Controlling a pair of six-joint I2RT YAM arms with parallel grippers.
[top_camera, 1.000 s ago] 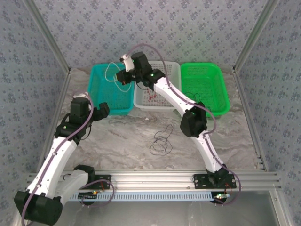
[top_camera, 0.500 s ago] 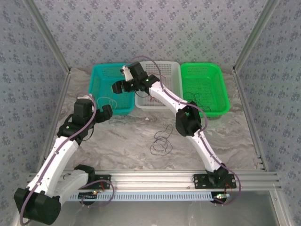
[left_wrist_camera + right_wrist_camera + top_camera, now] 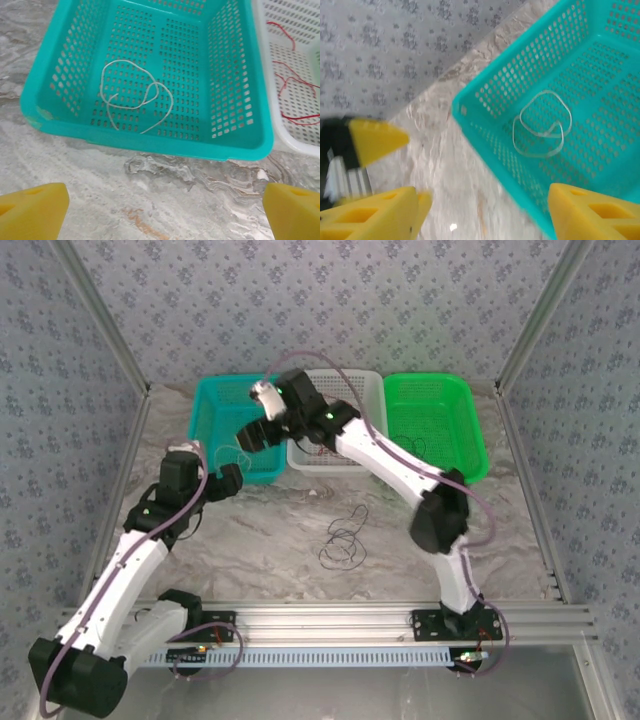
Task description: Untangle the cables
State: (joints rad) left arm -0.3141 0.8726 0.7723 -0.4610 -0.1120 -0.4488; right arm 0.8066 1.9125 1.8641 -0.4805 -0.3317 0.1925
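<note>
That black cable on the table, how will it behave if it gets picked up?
The black cable lies in loose overlapping loops on the table, so it is probably floppy and would dangle from a pinch. It looks very thin, so likely light. Its crossed loops may lift as one clump.

**A robot test cell in a lab**

This is a purpose-built enclosure, not a lived-in room. Slim aluminium posts [image 3: 107,320] frame flat panels [image 3: 330,290] covered in a repeating grey floral print, at the back and on both sides. The table [image 3: 260,530] wears a marble-look sheet. Two white robot arms, the left arm [image 3: 125,565] and the right arm [image 3: 390,455], are bolted to a slotted aluminium rail [image 3: 330,618] at the near edge, with loose wiring [image 3: 205,648] below it. Three plastic baskets — teal [image 3: 212,415], white [image 3: 372,398], green [image 3: 478,440] — stand in a row at the back.
</note>
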